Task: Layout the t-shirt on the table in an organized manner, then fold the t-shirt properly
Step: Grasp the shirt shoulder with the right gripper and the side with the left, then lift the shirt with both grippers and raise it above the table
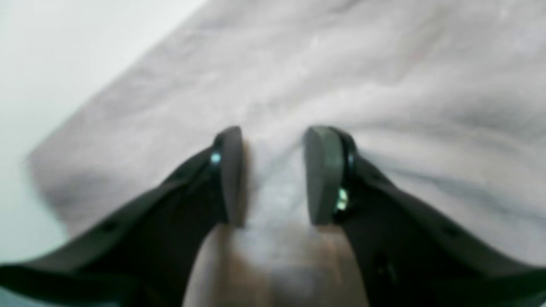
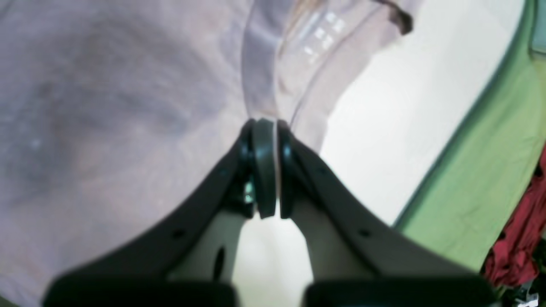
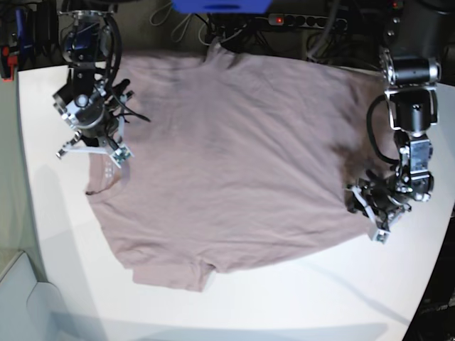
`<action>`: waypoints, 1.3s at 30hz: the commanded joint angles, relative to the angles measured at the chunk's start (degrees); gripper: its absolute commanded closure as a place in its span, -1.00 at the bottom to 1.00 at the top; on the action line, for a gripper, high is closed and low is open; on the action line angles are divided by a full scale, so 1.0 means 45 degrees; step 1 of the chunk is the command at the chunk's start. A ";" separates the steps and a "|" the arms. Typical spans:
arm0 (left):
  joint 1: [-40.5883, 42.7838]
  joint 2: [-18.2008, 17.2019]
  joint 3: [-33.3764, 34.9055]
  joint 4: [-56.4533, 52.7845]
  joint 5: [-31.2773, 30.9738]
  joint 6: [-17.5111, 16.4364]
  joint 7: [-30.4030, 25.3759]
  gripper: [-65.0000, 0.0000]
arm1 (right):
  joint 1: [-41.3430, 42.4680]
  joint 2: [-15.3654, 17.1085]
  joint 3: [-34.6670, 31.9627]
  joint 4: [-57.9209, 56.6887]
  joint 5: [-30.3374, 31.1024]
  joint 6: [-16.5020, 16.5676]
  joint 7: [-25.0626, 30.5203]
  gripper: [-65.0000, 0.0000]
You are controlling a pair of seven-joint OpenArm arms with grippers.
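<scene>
The mauve t-shirt (image 3: 227, 163) lies spread flat on the white table (image 3: 284, 298), collar end toward the left and hem toward the right. My right gripper (image 3: 114, 153) sits at the collar edge; in its wrist view the gripper (image 2: 265, 123) is shut, with the pads pinching the t-shirt (image 2: 106, 106) beside the neck opening. My left gripper (image 3: 377, 213) is at the hem side. Its wrist view shows the gripper (image 1: 275, 132) open, fingers down on the t-shirt (image 1: 341, 64) with a raised ridge of cloth between them. Bare table (image 1: 42, 64) shows at the left.
Cables and a power strip (image 3: 298, 21) run along the table's far edge, beside a blue object (image 3: 220, 6). Past the table's edge (image 2: 384, 128) the right wrist view shows a green surface (image 2: 490, 170) and a red item (image 2: 520, 243).
</scene>
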 commanded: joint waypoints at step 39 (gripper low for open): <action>0.2352 0.0899 -0.1880 0.1502 -0.0117 0.0067 0.0105 0.24 | 0.4407 0.0882 0.0045 -0.2546 -0.0069 -0.0060 0.0037 0.98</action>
